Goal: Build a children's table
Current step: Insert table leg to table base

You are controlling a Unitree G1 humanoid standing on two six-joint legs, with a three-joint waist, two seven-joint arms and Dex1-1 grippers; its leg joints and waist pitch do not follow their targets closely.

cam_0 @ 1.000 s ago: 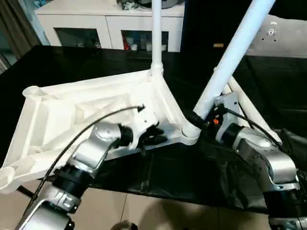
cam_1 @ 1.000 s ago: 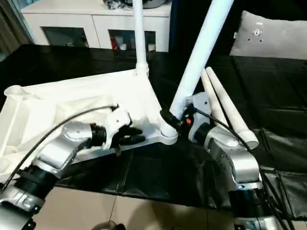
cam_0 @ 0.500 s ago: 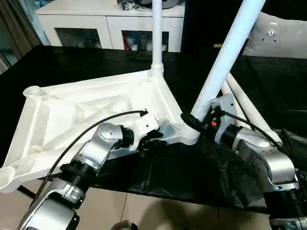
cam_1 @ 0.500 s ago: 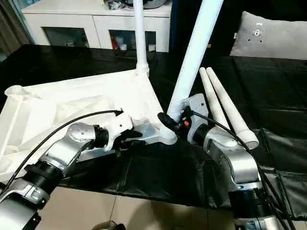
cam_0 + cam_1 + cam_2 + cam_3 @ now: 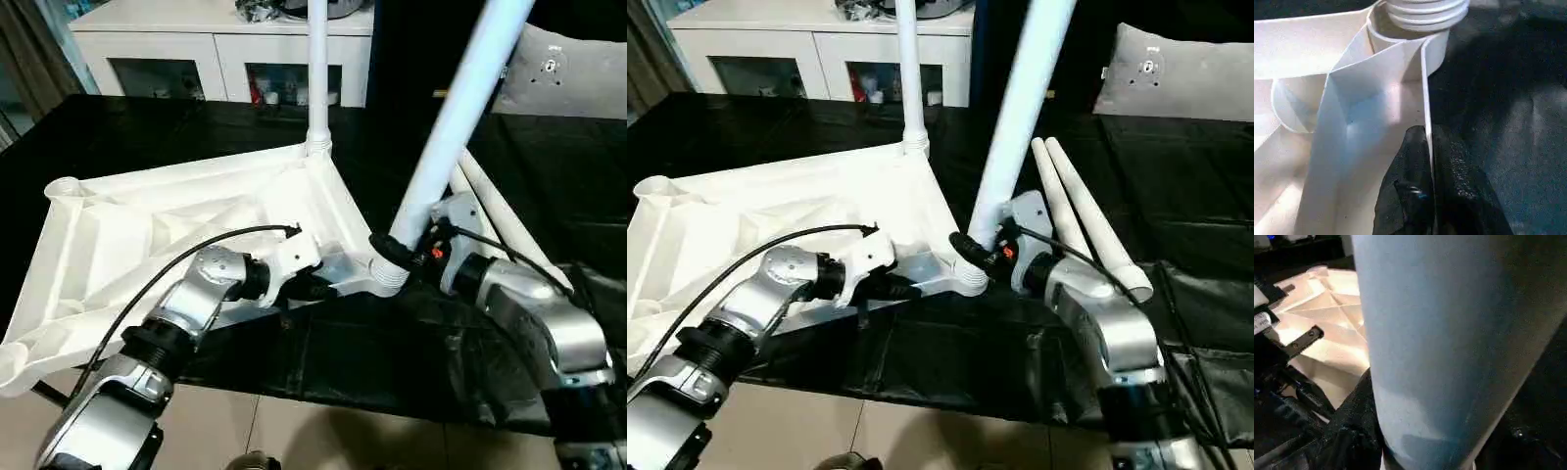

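The children's table top (image 5: 167,220) lies upside down on the black cover, ribbed underside up. One white leg (image 5: 317,78) stands upright in its far corner socket. A second leg (image 5: 456,108) leans in the near right socket (image 5: 390,274), and my right gripper (image 5: 397,247) is shut around its base. My left gripper (image 5: 312,286) is shut on the top's thin near rim (image 5: 1426,98), one black finger (image 5: 1400,191) on each side of it. Two loose legs (image 5: 1078,211) lie side by side to the right.
A white glass-doored cabinet (image 5: 225,49) stands behind the work surface. A grey pad (image 5: 568,73) lies at the back right. The black cover's front edge (image 5: 323,392) runs just below my grippers, with pale floor beyond it.
My left gripper has shut on the table top's near rim. The right gripper keeps its hold on the leaning leg, which has barely shifted.
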